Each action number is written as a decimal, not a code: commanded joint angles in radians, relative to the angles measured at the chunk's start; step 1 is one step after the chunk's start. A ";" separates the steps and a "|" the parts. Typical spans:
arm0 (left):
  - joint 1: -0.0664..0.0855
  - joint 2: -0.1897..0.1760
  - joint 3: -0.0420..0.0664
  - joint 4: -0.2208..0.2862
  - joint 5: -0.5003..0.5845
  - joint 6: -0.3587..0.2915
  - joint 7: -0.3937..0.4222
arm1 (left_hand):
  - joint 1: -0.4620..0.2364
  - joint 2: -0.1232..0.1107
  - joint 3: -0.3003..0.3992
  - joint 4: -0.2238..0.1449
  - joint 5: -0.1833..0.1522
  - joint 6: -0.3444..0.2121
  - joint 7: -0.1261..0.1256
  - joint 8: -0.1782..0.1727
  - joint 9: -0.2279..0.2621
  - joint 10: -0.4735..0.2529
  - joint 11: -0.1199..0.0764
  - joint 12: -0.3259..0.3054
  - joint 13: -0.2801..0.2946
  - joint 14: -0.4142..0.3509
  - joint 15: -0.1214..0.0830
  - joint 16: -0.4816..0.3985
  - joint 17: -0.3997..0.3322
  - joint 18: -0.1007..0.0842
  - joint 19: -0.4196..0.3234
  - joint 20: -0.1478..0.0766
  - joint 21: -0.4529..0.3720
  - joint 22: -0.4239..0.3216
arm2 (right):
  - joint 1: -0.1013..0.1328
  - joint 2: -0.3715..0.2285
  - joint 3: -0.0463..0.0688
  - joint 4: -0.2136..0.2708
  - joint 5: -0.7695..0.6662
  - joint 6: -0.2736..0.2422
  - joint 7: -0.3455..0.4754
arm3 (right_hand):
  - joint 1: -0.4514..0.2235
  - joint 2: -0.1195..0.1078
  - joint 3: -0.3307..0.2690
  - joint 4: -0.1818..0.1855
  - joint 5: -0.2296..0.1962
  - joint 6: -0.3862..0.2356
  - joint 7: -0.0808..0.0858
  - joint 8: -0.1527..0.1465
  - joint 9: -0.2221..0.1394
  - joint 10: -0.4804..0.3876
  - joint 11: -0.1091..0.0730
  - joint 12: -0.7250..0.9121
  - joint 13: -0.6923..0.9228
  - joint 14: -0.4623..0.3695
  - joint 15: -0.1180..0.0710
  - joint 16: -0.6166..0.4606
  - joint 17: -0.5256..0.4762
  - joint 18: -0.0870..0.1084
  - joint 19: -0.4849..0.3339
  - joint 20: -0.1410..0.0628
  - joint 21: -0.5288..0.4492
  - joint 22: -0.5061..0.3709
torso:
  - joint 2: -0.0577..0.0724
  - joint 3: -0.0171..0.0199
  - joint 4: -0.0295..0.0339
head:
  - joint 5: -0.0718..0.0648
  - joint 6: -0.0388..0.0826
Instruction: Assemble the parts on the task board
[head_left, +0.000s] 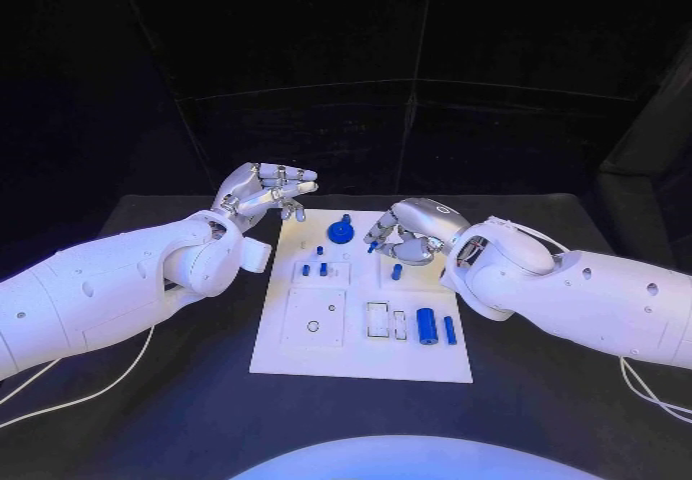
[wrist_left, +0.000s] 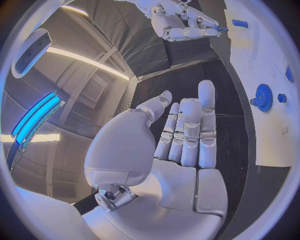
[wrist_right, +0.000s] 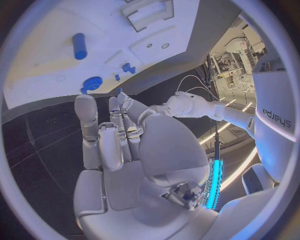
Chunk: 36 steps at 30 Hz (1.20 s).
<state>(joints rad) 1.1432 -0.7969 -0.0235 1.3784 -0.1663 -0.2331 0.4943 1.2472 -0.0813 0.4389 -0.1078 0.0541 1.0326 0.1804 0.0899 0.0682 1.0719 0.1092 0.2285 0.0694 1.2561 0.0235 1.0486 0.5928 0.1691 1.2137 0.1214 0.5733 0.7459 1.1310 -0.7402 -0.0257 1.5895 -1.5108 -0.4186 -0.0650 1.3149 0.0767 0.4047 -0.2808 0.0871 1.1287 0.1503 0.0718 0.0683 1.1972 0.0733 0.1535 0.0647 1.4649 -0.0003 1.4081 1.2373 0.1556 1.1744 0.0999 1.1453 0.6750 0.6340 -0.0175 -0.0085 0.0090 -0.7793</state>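
The white task board (head_left: 361, 345) lies in the middle of the black table. My right hand (head_left: 405, 232) hovers over the board's far right part and pinches a small blue part (head_left: 372, 246) at its fingertips; the left wrist view shows the same right hand (wrist_left: 184, 22) and small blue part (wrist_left: 220, 29). A blue gear (head_left: 340, 232) stands on the board just left of that hand. My left hand (head_left: 268, 190) is raised beyond the board's far left corner, fingers loosely extended and holding nothing. A blue cylinder (head_left: 427, 325) and a thin blue pin (head_left: 450, 330) lie near the front right.
Small blue pegs (head_left: 304, 269) stand in the board's middle left, and another blue piece (head_left: 397, 271) sits below my right hand. Rectangular recesses (head_left: 378, 318) are in the board's front half. White cables (head_left: 72, 400) trail over the table at both sides.
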 joint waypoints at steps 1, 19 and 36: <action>0.001 0.004 0.001 0.000 0.005 0.009 0.006 | 0.006 0.005 -0.006 0.001 -0.003 -0.002 0.005 0.003 -0.001 -0.002 0.003 0.003 0.000 -0.006 -0.001 -0.006 -0.001 0.014 -0.008 -0.001 -0.005 -0.001 | 0.002 0.030 0.000 -0.002 0.005 0.002 0.022 | -0.006 -0.007 0.006 0.001 -0.001 0.007 0.002 -0.004 0.001 0.004 0.005 -0.006 0.000 0.047 -0.006 0.005 0.000 0.001 -0.002 -0.004 0.006 0.000 | 0.001 -0.0014 0.0021 | 0.014 -0.005; 0.001 0.011 0.001 0.008 0.005 0.006 0.006 | 0.006 0.005 -0.008 0.002 -0.003 -0.002 0.005 0.003 -0.001 -0.003 0.003 0.004 0.000 -0.008 0.000 -0.008 -0.004 0.013 -0.008 0.000 -0.006 -0.002 | -0.052 0.161 -0.029 -0.082 -0.070 0.064 0.034 | -0.012 -0.011 0.013 0.005 -0.001 0.004 0.003 -0.006 0.000 0.002 0.006 -0.009 0.000 0.047 -0.004 0.007 0.003 0.001 -0.003 -0.003 0.005 -0.002 | 0.000 -0.0006 -0.0009 | 0.064 -0.025; 0.001 0.018 0.001 0.005 0.005 0.009 0.004 | 0.006 0.005 -0.008 0.002 -0.003 -0.002 0.005 0.003 -0.001 -0.003 0.003 0.004 0.000 -0.008 0.000 -0.008 -0.004 0.013 -0.008 0.000 -0.006 -0.002 | -0.085 0.196 -0.033 -0.108 -0.107 0.130 0.018 | -0.018 -0.015 0.018 0.009 -0.001 0.001 0.005 -0.007 0.000 -0.001 0.008 -0.013 -0.001 0.046 -0.003 0.006 0.000 0.002 -0.006 -0.001 0.003 -0.007 | 0.001 -0.0002 -0.0017 | 0.084 -0.039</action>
<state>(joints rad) 1.1432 -0.7799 -0.0238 1.3824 -0.1656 -0.2326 0.4930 1.2472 -0.0814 0.4361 -0.1049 0.0541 1.0326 0.1803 0.0898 0.0683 1.0720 0.1091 0.2284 0.0694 1.2562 0.0235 1.0437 0.5901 0.1690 1.2138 0.1214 0.5733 0.7452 1.0455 -0.5456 -0.0592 1.4806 -1.5974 -0.3174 -0.0437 1.3025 0.0629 0.4168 -0.2739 0.0870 1.1295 0.1514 0.0627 0.0666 1.1970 0.0734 0.1454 0.0648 1.4649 -0.0002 1.4117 1.2379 0.1555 1.1744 0.0999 1.1453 0.6686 0.6347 -0.0174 -0.0100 0.0922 -0.8172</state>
